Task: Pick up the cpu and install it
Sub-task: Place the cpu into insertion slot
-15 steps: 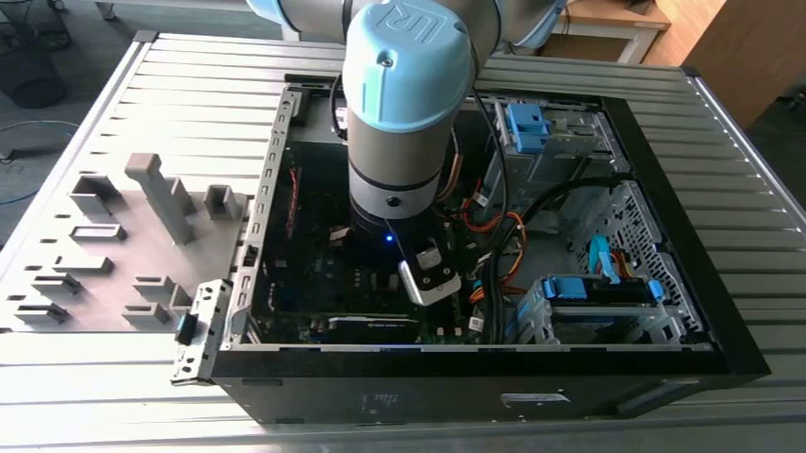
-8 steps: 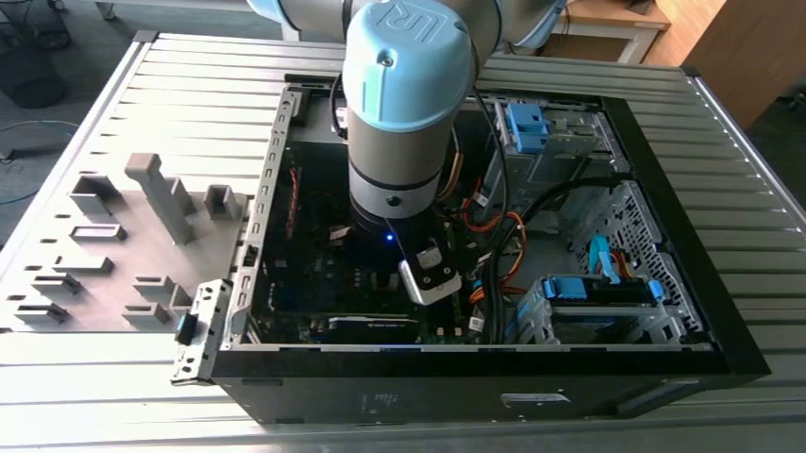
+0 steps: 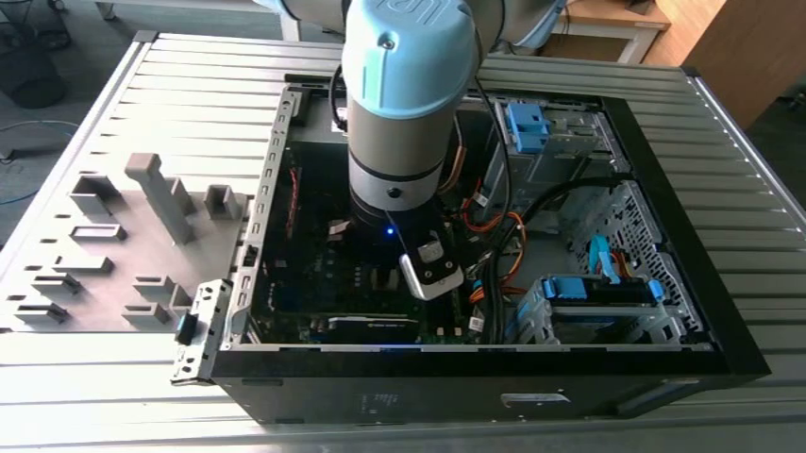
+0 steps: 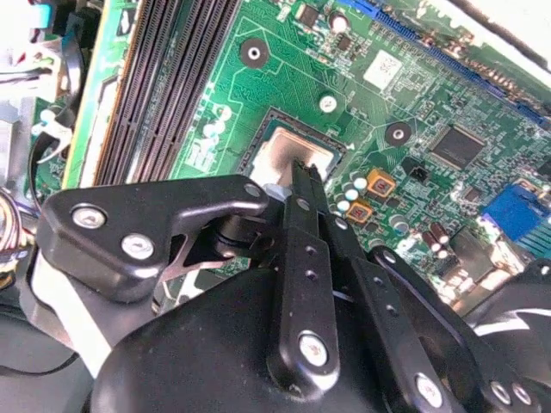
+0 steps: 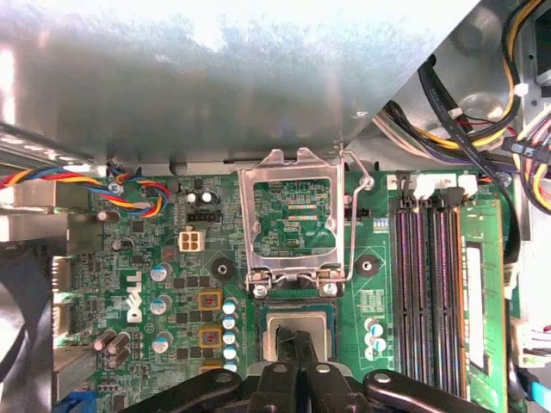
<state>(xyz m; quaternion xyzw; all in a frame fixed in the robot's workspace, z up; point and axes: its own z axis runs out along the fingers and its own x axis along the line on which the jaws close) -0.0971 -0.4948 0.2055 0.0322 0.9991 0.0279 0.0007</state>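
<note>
The cpu [image 5: 284,323] lies in the socket [image 5: 262,334] under the end effector [image 5: 298,341].

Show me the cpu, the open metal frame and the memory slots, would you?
cpu [image 5: 298,322], first wrist view, on its silvery top.
metal frame [image 5: 291,167], first wrist view, on the bar opposite its hinge.
memory slots [image 5: 428,284], first wrist view, middle of the row.

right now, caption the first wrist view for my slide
gripper at the cpu in its socket, metal retention frame open
</note>
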